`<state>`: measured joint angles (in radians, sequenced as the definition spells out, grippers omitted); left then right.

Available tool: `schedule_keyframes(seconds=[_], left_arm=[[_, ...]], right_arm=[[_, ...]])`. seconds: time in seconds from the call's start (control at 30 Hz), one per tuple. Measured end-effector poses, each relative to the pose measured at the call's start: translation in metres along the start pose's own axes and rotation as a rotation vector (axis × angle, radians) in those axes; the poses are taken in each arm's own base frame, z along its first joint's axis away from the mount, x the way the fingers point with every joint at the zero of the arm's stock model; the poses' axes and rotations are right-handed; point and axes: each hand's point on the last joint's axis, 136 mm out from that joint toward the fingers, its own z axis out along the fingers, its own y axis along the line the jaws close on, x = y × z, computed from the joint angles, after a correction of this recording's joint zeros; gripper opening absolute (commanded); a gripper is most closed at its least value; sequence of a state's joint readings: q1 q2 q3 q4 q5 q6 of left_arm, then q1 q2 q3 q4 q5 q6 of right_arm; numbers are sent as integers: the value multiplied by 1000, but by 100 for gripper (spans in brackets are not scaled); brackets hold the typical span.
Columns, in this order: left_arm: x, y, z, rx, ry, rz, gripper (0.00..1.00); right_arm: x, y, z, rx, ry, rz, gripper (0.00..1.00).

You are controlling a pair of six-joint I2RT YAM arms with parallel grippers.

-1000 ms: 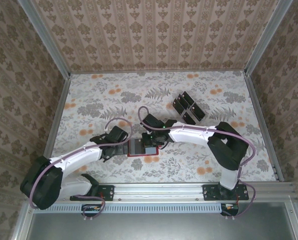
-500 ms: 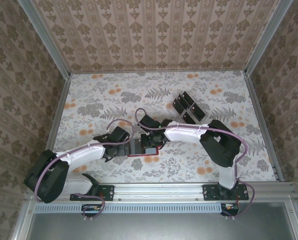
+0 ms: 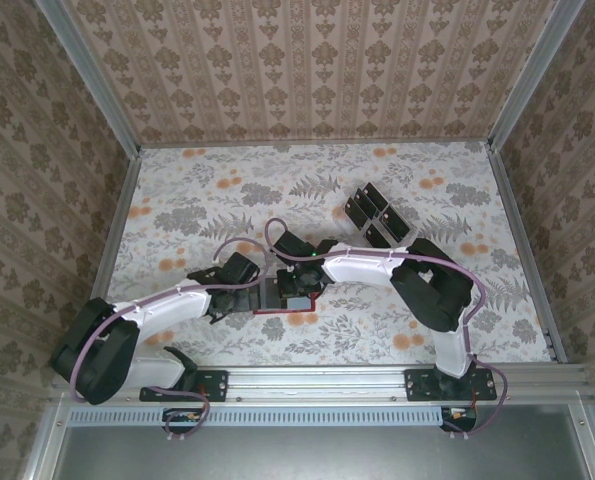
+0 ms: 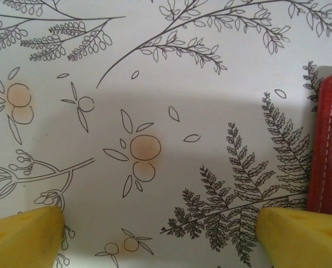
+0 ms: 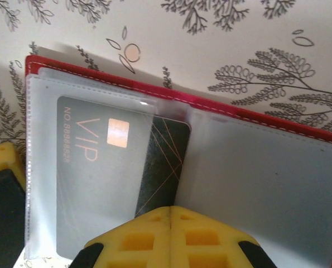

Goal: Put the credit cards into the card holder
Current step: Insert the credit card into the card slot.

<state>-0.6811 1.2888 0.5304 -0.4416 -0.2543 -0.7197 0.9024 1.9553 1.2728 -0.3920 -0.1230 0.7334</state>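
The red card holder [image 3: 282,311] lies open between the two grippers, its grey clear sleeves [image 5: 266,184] facing up. A black credit card [image 5: 164,162] marked VIP sits mostly inside the left sleeve, with one end sticking out at the fold. My right gripper [image 5: 171,215] is shut, its yellow tips together over the card's near edge. My left gripper [image 4: 160,234] stands open, and its right finger [image 4: 305,234] is against the holder's red edge [image 4: 330,151]. More black cards stand in the clear rack [image 3: 376,216].
A yellow finger of the left gripper [image 5: 1,162] shows at the holder's left edge. The floral table cover [image 3: 197,200] stretches to patterned walls on three sides. A metal rail [image 3: 317,378] runs along the near edge.
My right gripper has sunk lower over the open holder. The left gripper has hardly moved beside the holder's edge.
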Motion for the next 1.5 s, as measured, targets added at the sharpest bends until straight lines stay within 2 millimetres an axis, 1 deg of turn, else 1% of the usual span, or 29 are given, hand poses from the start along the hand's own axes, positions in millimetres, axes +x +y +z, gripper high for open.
schedule_keyframes(seconds=[0.17,0.4,0.6,0.67,0.87,0.93,1.07,1.2,1.33,1.5], left_arm=[[1,-1,0,-1,-1,3,100],[1,-2,0,-3,-2,5,100],[0,-2,0,-4,0,2,100],[0,-2,-1,-6,1,2,100],[-3,7,-10,-35,-23,-19,100],[-5,10,-14,-41,-40,-30,100],[-6,15,-16,-61,-46,-36,100],[-8,16,-15,-77,-38,-37,100],[-8,15,-12,-89,-24,-31,100],[-9,11,-7,-90,-17,-26,100]], right_arm=[[0,7,1,-25,4,-1,3],[-3,16,7,-57,10,4,3],[-5,21,6,-78,5,9,5],[-5,21,3,-81,0,9,6],[-7,23,-25,-103,-51,5,6],[-8,24,-26,-109,-59,3,5],[-6,16,-18,-96,-49,10,4],[2,2,-6,-65,-25,22,3],[6,-13,0,-37,-16,37,3],[5,-15,0,-46,-29,41,2]])
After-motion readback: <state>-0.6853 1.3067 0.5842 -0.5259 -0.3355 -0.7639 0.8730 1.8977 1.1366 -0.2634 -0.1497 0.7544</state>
